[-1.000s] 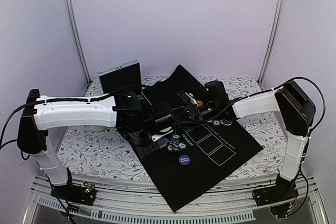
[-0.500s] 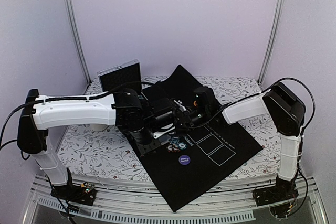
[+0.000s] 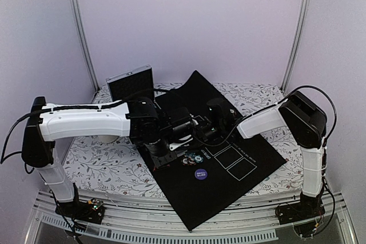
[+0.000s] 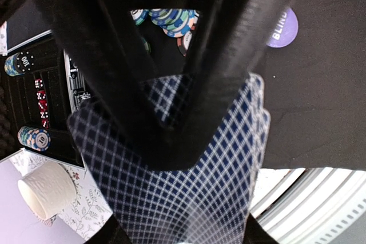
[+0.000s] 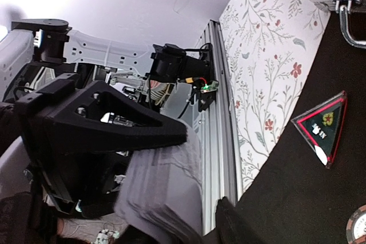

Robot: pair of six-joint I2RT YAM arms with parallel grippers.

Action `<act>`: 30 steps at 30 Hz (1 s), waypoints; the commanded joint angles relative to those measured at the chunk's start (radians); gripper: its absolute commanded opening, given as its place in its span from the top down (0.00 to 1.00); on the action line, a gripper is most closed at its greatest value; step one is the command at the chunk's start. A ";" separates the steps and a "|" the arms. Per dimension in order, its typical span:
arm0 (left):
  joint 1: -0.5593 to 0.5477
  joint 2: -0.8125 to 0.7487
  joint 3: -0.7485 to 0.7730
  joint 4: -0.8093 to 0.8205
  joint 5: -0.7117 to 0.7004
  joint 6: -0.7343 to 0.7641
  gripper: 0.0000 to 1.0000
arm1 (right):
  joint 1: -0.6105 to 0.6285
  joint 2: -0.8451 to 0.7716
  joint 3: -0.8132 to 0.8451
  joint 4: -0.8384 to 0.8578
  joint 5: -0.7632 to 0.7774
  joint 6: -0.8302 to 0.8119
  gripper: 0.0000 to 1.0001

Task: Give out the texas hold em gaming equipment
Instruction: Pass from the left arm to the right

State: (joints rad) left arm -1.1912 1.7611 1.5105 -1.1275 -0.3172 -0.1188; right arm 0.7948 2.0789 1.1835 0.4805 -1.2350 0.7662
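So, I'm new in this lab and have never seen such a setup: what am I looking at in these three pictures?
Two robot arms, left and right, are bolted at the near edge of a flowered table. The wide picture comes from a fixed camera above and behind them. The other two come from a camera on each wrist, so each shows its own fingers. On the black mat lie a pile of poker chips, a purple button marked BLIND and a red-edged black triangle. An open silver case stands at the back left. The left gripper is shut on a deck of blue-checked playing cards. The right gripper sits close against that deck; whether it grips a card I cannot tell.
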 commanded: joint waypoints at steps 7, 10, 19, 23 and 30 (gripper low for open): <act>0.010 -0.046 -0.083 0.123 -0.027 0.002 0.31 | 0.009 -0.022 0.014 0.016 -0.068 -0.023 0.98; 0.024 -0.112 -0.177 0.211 -0.041 0.017 0.10 | 0.007 -0.040 0.005 0.014 -0.074 -0.029 0.98; 0.059 -0.451 -0.606 0.834 0.011 0.116 0.02 | -0.006 -0.091 -0.015 0.007 -0.050 -0.031 0.98; 0.059 -0.585 -0.793 1.092 0.044 0.166 0.02 | -0.007 -0.108 -0.021 0.001 -0.033 -0.028 0.98; 0.059 -0.652 -0.934 1.309 0.096 0.232 0.02 | -0.007 -0.114 -0.015 -0.006 -0.023 -0.027 0.98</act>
State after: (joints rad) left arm -1.1439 1.1194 0.6125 -0.0383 -0.2623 0.0570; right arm 0.7910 2.0060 1.1759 0.4767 -1.2625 0.7448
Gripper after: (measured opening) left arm 0.982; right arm 0.104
